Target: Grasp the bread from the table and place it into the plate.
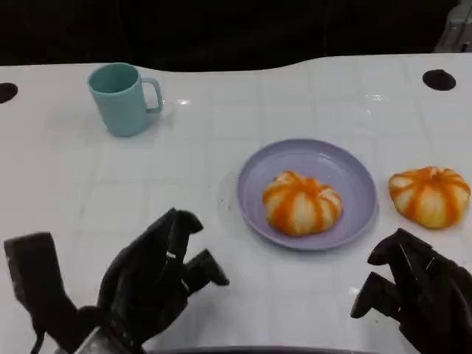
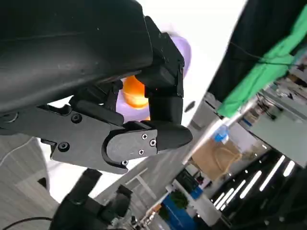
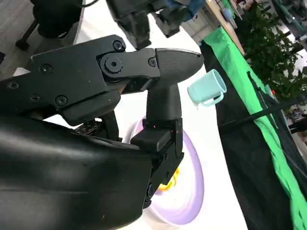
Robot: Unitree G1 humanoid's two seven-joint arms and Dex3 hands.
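While my right hand [image 1: 417, 295] hangs empty with its fingers loosely apart, as does my left hand [image 1: 151, 276], I judge the right nearer the loose bread [image 1: 429, 194], a round bun just ahead on the table [image 1: 221, 110] beside the plate [image 1: 346, 173], which holds a second bun [image 1: 302, 202]; two buns, one plate, one mug [image 1: 122, 98].

No readable text, label, brand, number or sign anywhere. Plain and unmarked: the teal ceramic mug [image 1: 122, 98] at far left, the round lilac plate [image 1: 251, 173] right of centre, the glossy white surface [image 1: 110, 192]. Background clutter behind, seen from the left wrist, too blurred to read.
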